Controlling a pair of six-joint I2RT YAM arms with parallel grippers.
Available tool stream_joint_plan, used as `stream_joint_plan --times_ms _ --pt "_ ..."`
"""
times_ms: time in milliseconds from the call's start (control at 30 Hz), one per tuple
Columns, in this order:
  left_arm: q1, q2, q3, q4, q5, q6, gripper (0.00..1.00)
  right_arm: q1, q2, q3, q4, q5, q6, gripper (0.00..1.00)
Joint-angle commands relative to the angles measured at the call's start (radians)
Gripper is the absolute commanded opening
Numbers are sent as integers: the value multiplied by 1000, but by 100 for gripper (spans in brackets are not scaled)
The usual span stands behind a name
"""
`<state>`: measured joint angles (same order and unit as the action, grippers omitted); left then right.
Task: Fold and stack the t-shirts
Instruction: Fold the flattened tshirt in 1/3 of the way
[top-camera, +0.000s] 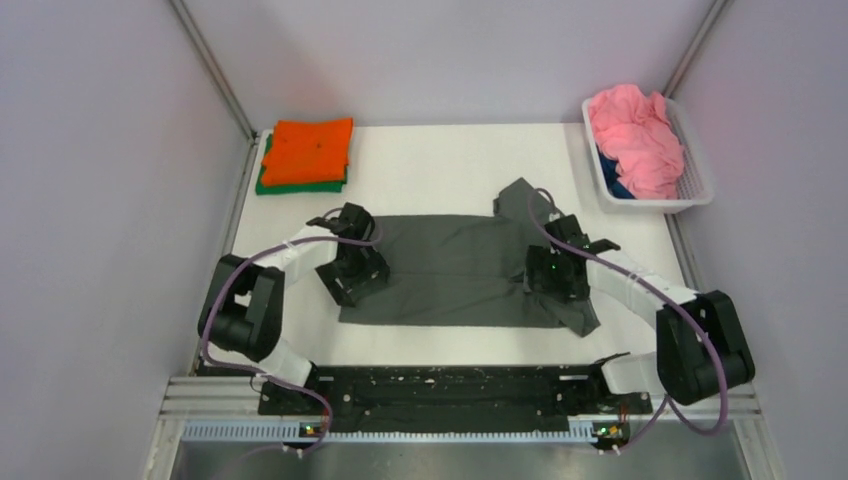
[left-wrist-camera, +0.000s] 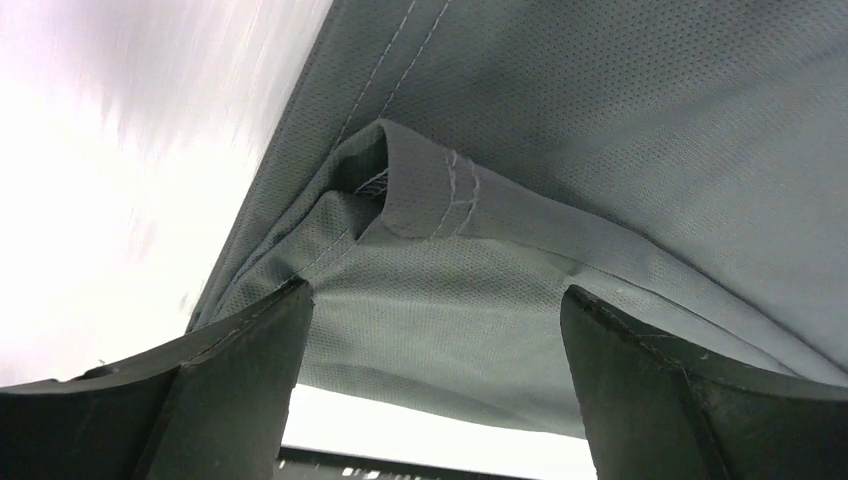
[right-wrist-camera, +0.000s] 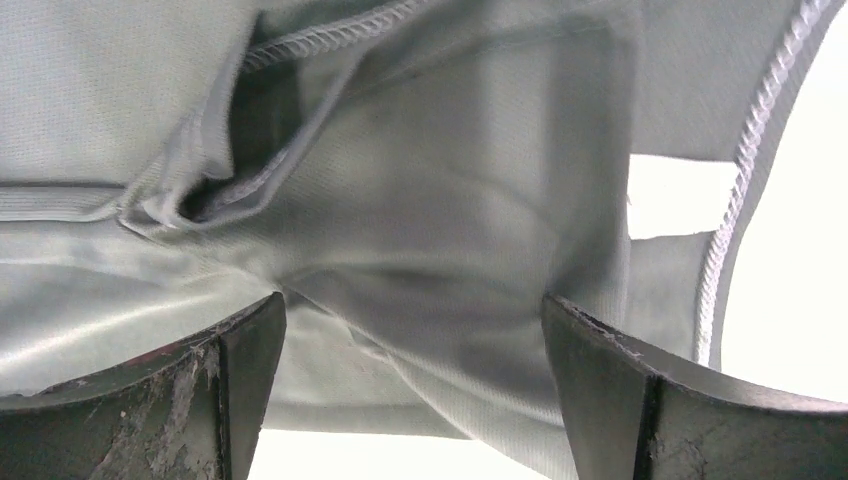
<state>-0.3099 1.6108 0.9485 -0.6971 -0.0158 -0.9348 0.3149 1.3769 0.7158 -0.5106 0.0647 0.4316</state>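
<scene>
The grey tee lay flat on the table, in the middle and nearer the arms than the back edge. Its long axis ran left to right across the top view. Both sleeves were at the right end, one angled toward the back and the other toward the near edge, so the neck end pointed right and the hem end left. The body was a fairly even rectangle with some creases near the middle.

The left gripper was down on the left end of the tee. In the left wrist view its fingers stood wide apart, with a stitched, doubled-over edge of grey cloth lying across the gap and nothing pinched.

The right gripper was down on the right end, between the two sleeves. In the right wrist view its fingers were likewise spread, with rumpled cloth between them. A white label showed beside a stitched seam.

At the back left corner the orange tee sat folded on the green tee, which showed along the left and near sides. At the back right the basket held the pink tee in a heap, and a bit of the blue tee showed beneath it.
</scene>
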Motion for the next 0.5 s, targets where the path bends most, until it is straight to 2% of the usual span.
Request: stream_joint_plan --times_ms 0,133,233,467 --pt "-32 -97 -22 -135 -21 -95 99 9 -137 -14 -169 34 56 97" --pt "-32 -122 119 -223 -131 -68 99 9 -152 84 -109 125 -41 98" --pt "-31 -103 243 -204 -185 -15 99 9 -123 187 -42 131 -96 99" --pt "52 123 475 -133 -288 55 99 -42 34 321 154 88 -103 99"
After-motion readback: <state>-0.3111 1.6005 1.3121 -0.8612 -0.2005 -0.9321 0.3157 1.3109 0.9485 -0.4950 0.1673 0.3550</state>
